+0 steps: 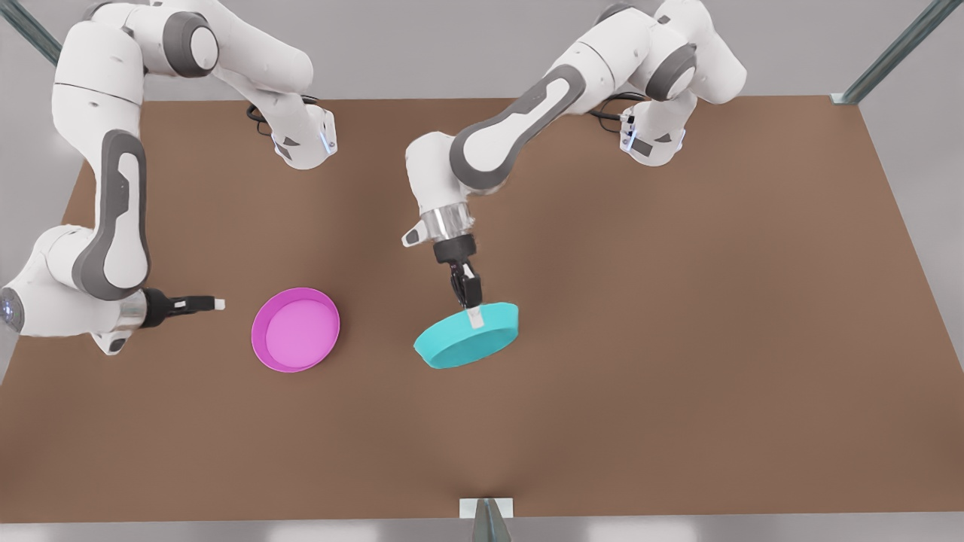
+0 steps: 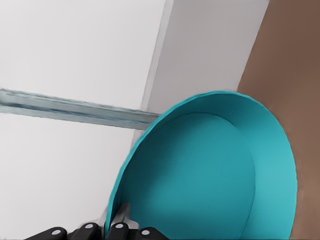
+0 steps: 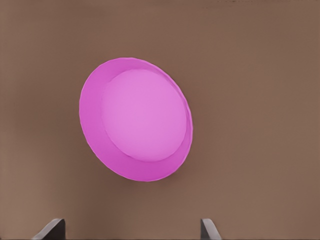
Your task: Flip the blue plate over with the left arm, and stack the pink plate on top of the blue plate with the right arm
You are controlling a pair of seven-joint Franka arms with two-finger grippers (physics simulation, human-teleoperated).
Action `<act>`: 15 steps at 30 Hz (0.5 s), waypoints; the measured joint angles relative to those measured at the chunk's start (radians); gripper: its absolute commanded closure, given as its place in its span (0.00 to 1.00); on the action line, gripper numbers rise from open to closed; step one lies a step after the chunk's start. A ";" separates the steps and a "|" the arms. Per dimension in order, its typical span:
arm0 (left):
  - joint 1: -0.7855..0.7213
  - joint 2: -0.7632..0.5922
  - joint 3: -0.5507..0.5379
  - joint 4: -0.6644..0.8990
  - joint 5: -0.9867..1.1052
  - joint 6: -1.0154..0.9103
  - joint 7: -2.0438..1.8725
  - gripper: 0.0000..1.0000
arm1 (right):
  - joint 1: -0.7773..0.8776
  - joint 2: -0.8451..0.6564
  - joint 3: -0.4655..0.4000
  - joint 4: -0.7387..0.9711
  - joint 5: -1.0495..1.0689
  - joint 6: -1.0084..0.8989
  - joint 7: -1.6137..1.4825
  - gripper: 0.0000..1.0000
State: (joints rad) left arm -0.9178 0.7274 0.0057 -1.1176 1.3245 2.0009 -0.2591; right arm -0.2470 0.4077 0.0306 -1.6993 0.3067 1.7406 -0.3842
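The blue plate (image 1: 467,335) is tilted near the table's middle, its plain underside facing the front view. My left gripper (image 1: 473,312) comes down from above and is shut on the plate's upper rim. In the left wrist view the plate's hollow inside (image 2: 210,175) faces the camera, with the left gripper (image 2: 122,217) pinching its edge. The pink plate (image 1: 295,330) lies flat and right side up on the table, on the front view's left. My right gripper (image 1: 215,304) hovers beside it, farther to the front view's left, open and apart from it. The right wrist view looks at the pink plate (image 3: 136,119) past the spread fingertips (image 3: 50,229).
The brown table (image 1: 678,301) stretches wide on the front view's right and along its near edge. Metal frame posts (image 1: 889,56) stand at the far corners, and a small bracket (image 1: 486,510) sits at the middle of the near edge.
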 measured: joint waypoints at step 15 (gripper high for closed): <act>-0.222 0.384 0.002 0.097 0.584 -0.478 -0.164 0.79 | -0.040 0.180 -0.049 -0.047 0.051 0.152 -0.079 0.00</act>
State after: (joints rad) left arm -1.1394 1.1115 0.0073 -1.0202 1.9083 1.5232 -0.4233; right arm -0.2871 0.5879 -0.0184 -1.7461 0.3573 1.8926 -0.4633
